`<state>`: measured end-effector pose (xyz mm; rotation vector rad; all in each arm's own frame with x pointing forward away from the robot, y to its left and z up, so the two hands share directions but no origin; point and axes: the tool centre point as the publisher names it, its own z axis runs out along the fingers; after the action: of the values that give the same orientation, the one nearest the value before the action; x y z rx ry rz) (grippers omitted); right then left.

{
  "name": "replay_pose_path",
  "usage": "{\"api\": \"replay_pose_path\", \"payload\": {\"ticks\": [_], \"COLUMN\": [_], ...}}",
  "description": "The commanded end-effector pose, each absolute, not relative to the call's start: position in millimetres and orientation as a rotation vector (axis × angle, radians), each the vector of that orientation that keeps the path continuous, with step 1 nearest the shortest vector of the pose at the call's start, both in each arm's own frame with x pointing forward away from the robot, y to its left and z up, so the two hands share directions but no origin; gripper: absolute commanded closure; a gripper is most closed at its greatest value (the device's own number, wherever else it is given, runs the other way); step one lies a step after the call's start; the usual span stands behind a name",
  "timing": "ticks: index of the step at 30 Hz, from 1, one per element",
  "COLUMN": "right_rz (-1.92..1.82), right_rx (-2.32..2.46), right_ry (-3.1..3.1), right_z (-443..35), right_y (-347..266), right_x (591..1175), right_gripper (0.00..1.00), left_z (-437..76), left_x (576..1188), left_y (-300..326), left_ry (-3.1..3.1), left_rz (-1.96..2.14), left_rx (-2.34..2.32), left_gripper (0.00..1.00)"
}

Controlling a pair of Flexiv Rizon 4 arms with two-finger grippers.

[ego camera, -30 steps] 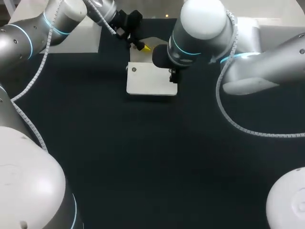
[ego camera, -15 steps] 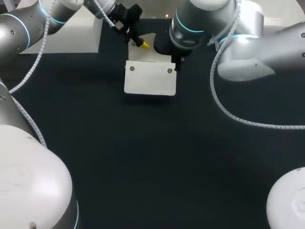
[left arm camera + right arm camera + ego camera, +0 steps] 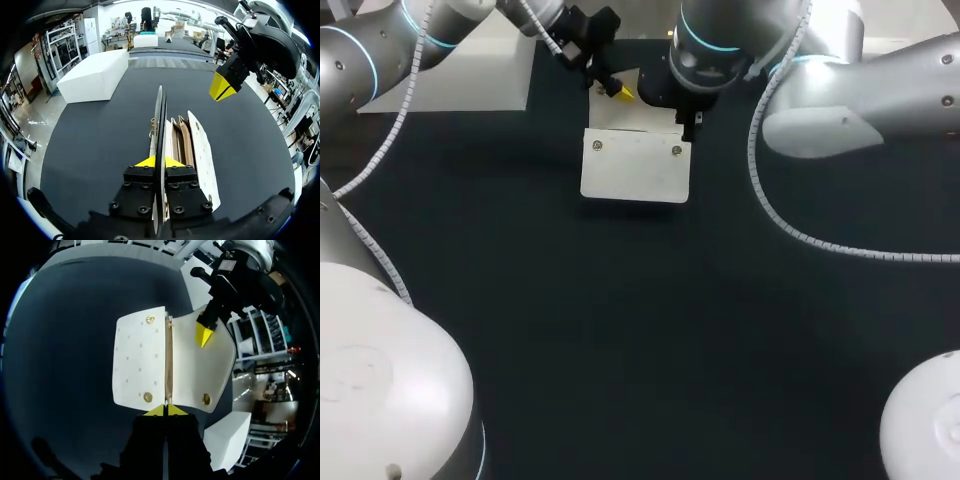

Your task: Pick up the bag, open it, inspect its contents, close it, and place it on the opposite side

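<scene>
One white bag (image 3: 635, 172) lies at the upper centre of the table (image 3: 620, 350), its one flap (image 3: 207, 357) open; two studs (image 3: 597, 145) show on its face; one white block (image 3: 450, 85) sits upper left; two grippers. The left gripper (image 3: 153, 161) pinches the flap's edge; the right gripper (image 3: 165, 410), tips pressed together at the hinge end, is mostly hidden under its arm from above; whether it touches the bag is unclear.
</scene>
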<state>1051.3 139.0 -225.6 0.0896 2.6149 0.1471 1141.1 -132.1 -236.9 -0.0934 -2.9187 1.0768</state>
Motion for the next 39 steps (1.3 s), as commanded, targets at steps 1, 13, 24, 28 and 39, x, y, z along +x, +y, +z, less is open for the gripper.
{"api": "replay_pose_path", "payload": {"ticks": [1, 13, 24, 28, 39], "right_rz": [0.128, 0.134, 0.143, 0.147, 0.163], "right_rx": [0.091, 0.082, 0.104, 0.097, 0.082], "right_ry": [2.64, 2.695, 2.717, 2.726, 2.74], "right_z": [-226.3, -238.5, -248.0, -255.0, -273.2], "right_y": [147.1, 151.8, 144.0, 144.0, 143.6], "right_x": [1064.3, 1089.2, 1091.9, 1090.7, 1083.0], "right_gripper": [1.0, 1.0, 1.0, 1.0, 1.0], "left_z": [-234.2, -228.5, -228.4, -230.3, -232.0], "left_x": [1134.9, 1106.1, 1107.1, 1110.2, 1112.9], "left_y": [-134.1, -145.2, -143.3, -142.4, -144.1], "left_ry": [-2.917, -2.909, -2.891, -2.871, -2.845], "left_rz": [1.093, 1.077, 1.107, 1.119, 1.128], "left_rx": [-0.065, -0.045, 0.01, 0.037, 0.048], "left_gripper": [1.0, 1.0, 1.0, 1.0, 1.0]}}
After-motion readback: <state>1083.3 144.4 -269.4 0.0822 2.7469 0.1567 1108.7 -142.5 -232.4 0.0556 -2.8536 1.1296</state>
